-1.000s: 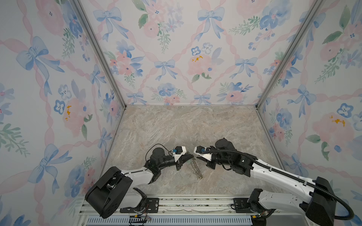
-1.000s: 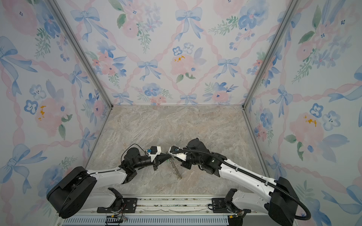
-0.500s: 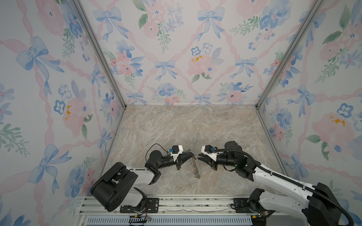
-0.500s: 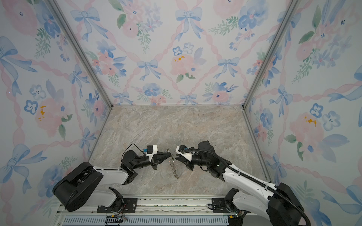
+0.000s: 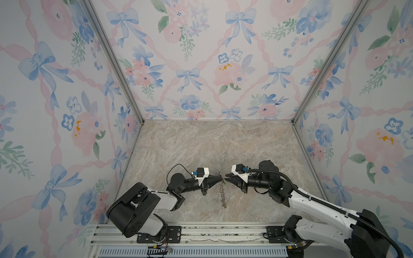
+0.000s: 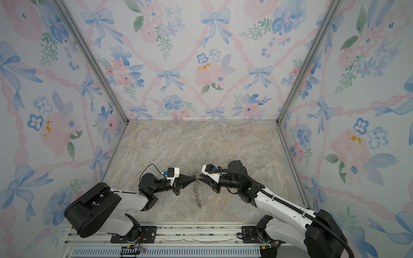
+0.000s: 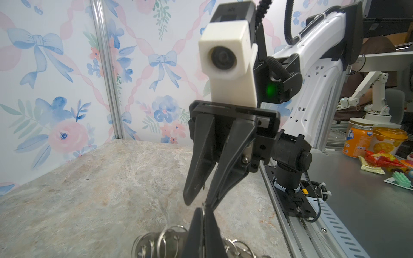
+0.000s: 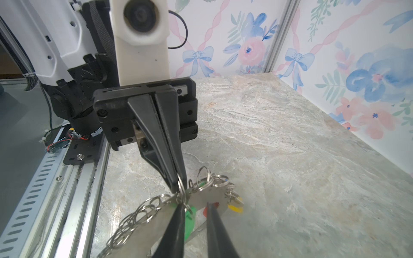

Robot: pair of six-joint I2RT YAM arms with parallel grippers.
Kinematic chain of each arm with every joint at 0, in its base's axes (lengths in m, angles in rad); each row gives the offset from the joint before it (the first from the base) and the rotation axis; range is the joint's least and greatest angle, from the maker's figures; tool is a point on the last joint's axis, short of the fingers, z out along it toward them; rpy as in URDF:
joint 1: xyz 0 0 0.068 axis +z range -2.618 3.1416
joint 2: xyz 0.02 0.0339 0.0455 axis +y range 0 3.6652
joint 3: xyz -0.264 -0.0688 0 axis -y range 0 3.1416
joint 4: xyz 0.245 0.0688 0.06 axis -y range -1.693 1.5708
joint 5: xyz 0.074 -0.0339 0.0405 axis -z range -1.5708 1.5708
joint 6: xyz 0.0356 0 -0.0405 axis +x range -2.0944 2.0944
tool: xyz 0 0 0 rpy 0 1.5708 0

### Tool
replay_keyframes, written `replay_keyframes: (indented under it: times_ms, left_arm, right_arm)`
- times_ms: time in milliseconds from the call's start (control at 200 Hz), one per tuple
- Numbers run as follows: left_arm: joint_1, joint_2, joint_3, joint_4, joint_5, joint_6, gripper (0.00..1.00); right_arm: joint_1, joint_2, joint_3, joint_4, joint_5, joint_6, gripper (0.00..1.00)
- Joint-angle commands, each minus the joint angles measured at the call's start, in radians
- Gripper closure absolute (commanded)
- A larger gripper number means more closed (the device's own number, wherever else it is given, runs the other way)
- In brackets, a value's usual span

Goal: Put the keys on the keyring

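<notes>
Here's the left gripper (image 8: 178,181), pinched tight on one small wire ring (image 8: 182,188) at the far end of the keyring (image 5: 222,192). From there the keyring's long axis runs straight back toward the near rail (image 5: 201,227). The right gripper (image 8: 194,205) meets it tip to tip, jaws slightly apart, nothing clamped. The keys (image 8: 190,221) — green, red, yellow — sit right at those right tips, so I'd call the right arm nearer.

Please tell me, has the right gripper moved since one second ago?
Yes. In a top view the right gripper has drawn back slightly to the right, toward the right corner post of the enclosure.
</notes>
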Motion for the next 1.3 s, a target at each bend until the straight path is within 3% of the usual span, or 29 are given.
replay_keyframes:
  times_ms: [0,785,970,1115,1195,1295]
  left_arm:
    - [-0.004,-0.018,-0.001,0.053,0.007,0.009,1.0]
    - [-0.021,0.028,0.005,0.1,0.066,0.02,1.0]
    - [-0.023,0.04,0.003,0.1,0.057,0.033,1.0]
    - [-0.02,0.011,-0.002,-0.018,0.008,0.104,1.0]
    - [-0.016,-0.036,-0.001,-0.142,-0.045,0.153,0.87]
    - [-0.007,-0.105,0.008,-0.303,-0.094,0.213,0.79]
  right_arm:
    - [-0.004,0.002,-0.008,0.009,-0.069,-0.002,0.81]
    - [0.029,0.021,0.014,0.057,-0.096,0.011,0.88]
    - [0.041,0.012,0.018,0.055,-0.079,0.01,0.96]
    - [0.054,0.01,0.103,-0.156,0.049,-0.034,1.0]
    - [0.068,0.03,0.18,-0.328,0.14,-0.074,1.0]
    - [0.112,0.068,0.268,-0.507,0.283,-0.118,1.0]
